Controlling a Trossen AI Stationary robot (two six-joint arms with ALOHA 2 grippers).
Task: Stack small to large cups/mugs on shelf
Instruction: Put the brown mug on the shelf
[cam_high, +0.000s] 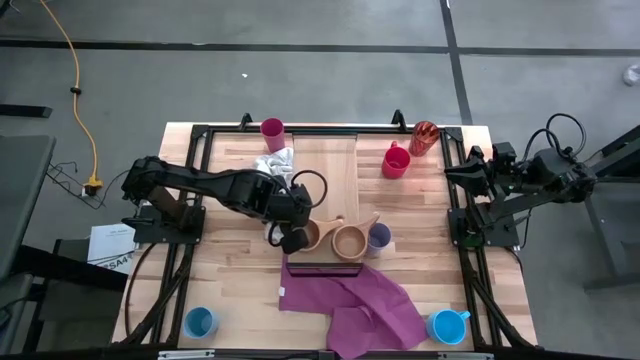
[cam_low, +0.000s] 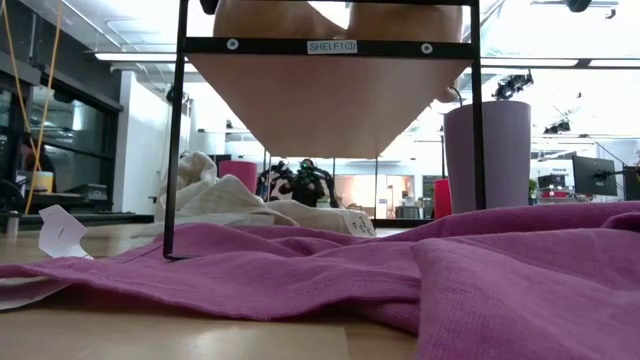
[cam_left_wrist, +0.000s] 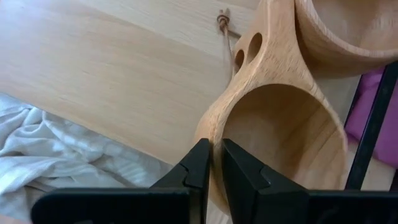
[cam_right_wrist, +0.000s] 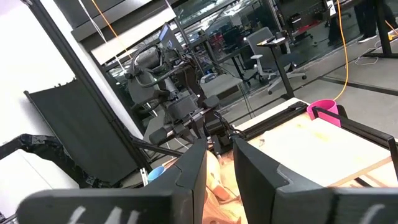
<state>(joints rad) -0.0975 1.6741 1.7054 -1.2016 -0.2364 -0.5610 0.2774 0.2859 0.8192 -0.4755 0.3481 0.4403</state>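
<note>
My left gripper (cam_high: 293, 237) is shut on a tan wooden handled cup (cam_high: 310, 235) at the near end of the light-wood shelf plank (cam_high: 325, 180). A second wooden cup (cam_high: 350, 240) and a lavender tumbler (cam_high: 379, 237) stand beside it to the right. The magenta tumbler (cam_high: 272, 130), red mug (cam_high: 396, 160) and orange-red tumbler (cam_high: 424, 137) stand near the far edge. Blue mugs (cam_high: 200, 322) (cam_high: 447, 326) stand at the near corners. My right gripper (cam_high: 452, 175) waits at the table's right edge, fingers a little apart and empty. My left gripper pinches the wooden cup's rim wall (cam_left_wrist: 215, 144) on the side away from the second cup, with one finger (cam_left_wrist: 235, 177) inside the bowl and one (cam_left_wrist: 198, 171) outside. The fingers come from the table's left, slanting down. Whether the cup's base rests on the plank, I cannot tell.
A purple cloth (cam_high: 355, 300) lies in front of the shelf's dark end frame (cam_high: 323, 270) and fills the foreground of the low view (cam_low: 400, 270). A crumpled white cloth (cam_high: 275, 163) lies at the plank's left. Dark arm frames stand on both table sides.
</note>
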